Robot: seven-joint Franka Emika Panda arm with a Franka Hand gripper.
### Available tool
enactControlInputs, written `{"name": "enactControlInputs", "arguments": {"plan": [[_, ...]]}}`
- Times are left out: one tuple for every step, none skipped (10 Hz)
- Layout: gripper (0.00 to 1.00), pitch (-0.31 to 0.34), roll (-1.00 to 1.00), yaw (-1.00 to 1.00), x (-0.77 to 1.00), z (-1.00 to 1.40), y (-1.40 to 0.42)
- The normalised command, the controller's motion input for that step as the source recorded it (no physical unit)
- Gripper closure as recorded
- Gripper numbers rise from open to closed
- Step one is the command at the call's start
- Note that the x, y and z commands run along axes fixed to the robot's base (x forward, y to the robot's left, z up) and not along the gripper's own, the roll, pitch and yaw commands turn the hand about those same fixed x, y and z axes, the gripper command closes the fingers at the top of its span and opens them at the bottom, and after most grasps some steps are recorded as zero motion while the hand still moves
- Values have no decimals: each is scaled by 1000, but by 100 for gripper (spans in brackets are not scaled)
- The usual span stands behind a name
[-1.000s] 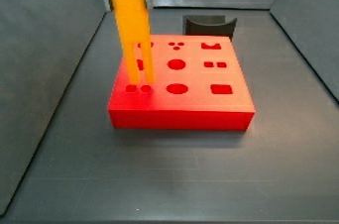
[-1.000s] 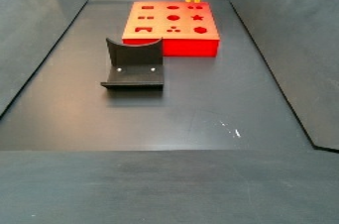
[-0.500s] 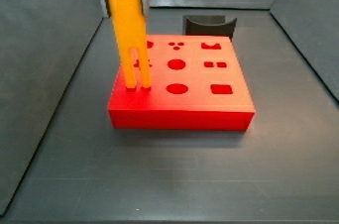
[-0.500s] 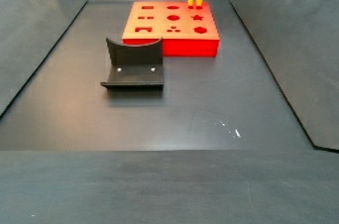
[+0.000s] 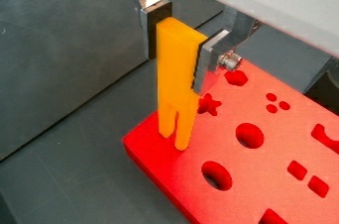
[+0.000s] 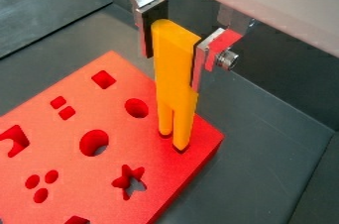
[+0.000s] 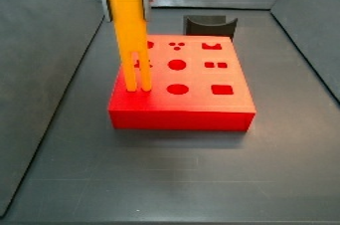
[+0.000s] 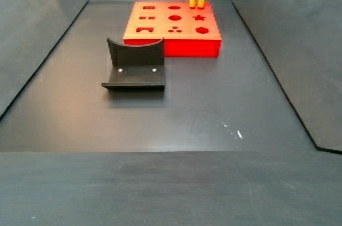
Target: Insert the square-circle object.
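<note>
Now | fingers: clamping square-circle object upright | object: orange-yellow bar, two prongs at red block

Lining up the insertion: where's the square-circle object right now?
The square-circle object stands upright, clamped in the gripper, its prongs at a corner of the red block, far from the fixture.

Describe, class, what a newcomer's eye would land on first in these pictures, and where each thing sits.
First, the orange-yellow square-circle object, upright, shut in the gripper jaws, with its two prongs down at a corner of the red block. That block, with shaped holes in its top, lies on the dark floor. The dark fixture stands apart from it.
</note>
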Motion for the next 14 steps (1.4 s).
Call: {"name": "enactControlInputs", "arguments": {"plan": [[100,-13,-16,0,-40,-117,57],[100,-3,-7,0,0,-106,49],[100,0,-3,0,0,-71,11],[100,0,0,0,17,-77,0],[100,0,0,0,143,-123,-34],[100,0,0,0,206,-126,-20],[100,0,0,0,157,-160,0],[100,0,0,0,146,-109,0],[100,0,0,0,63,-140,0],[100,0,0,0,0,-123,0],[100,0,63,-9,0,-214,0],[100,46,139,-17,0,-351,-9],[100,93,156,-29,83,-414,-23],[100,126,149,-40,191,-517,-57]]}}
